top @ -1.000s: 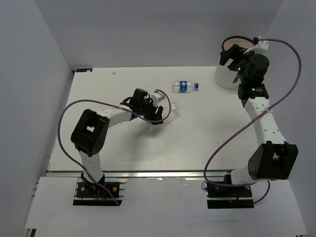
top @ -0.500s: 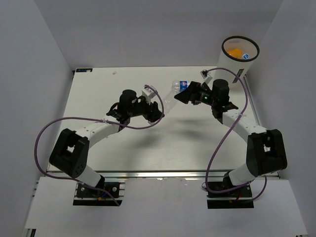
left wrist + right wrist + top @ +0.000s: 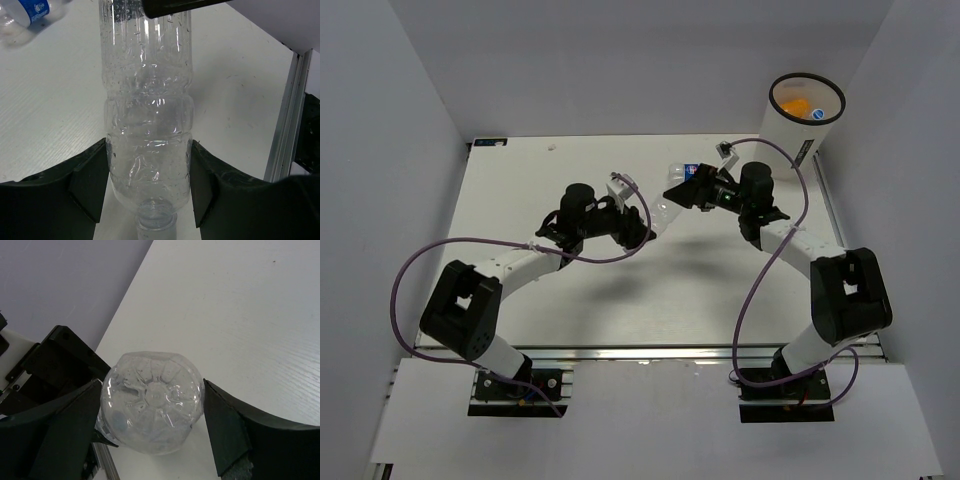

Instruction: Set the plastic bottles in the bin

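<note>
Clamping a clear unlabelled bottle (image 3: pixel 147 90) in my left gripper (image 3: pixel 148 155).
My right gripper (image 3: pixel 152 395) flanks the bottle's base, jaws apart.

Below me lies a flat white table (image 3: pixel 570 310). Plain pale walls stand around it: the left wall (image 3: pixel 390 150), the back wall (image 3: pixel 620 70) ahead of me and the right wall (image 3: pixel 920 200). A silver rail (image 3: pixel 650 352) runs along the table edge nearest me. The light is soft.
</note>
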### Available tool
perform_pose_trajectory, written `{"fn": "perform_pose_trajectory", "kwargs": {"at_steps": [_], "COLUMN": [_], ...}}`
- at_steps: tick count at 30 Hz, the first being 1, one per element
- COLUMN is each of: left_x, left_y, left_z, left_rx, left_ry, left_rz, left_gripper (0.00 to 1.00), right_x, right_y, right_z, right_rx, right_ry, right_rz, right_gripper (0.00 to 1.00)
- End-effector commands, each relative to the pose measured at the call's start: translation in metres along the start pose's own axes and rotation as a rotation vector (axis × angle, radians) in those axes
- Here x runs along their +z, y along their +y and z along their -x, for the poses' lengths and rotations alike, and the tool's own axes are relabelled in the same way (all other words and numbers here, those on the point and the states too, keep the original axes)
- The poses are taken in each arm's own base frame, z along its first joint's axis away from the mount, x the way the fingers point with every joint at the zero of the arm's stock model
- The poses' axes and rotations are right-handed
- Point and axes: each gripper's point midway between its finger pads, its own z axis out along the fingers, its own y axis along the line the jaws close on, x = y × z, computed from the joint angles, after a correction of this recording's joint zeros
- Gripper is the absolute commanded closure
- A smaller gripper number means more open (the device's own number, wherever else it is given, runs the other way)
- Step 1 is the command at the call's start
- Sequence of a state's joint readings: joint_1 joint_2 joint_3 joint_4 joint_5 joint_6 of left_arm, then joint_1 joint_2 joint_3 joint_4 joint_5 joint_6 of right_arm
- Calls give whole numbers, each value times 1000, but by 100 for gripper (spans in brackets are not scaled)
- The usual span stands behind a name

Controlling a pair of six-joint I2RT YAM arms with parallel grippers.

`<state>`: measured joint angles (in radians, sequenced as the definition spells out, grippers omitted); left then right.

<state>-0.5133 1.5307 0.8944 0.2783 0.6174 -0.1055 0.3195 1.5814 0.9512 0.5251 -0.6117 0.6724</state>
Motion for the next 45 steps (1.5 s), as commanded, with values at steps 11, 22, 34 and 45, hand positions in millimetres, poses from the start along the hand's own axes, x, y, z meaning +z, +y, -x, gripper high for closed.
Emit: {"fn": "perform_pose_trajectory", "kwargs": {"at_steps": [11,22,34,45], "left_x": [-13,-60,-60,-71], "left_y": [-1,111,147,164], "left_z": [52,77,45,46], "left_rx": [26,-279,-322,-280], "left_ry": [-104,-204,-140,-122], "left_rz": [95,436,499,586], "left_gripper": [2,2,2,2], "right_x": [-26,-207,-255,-201], "right_y": [-13,-21,-18,-121], "right_z": [65,250,392,427], "right_rx": [-173,-432,-725,-717], "right_ry": [-171,-724,-953,-851], "right_rz": [-159,-839,-1181,-1232], "right_gripper": [86,91,91,91]}}
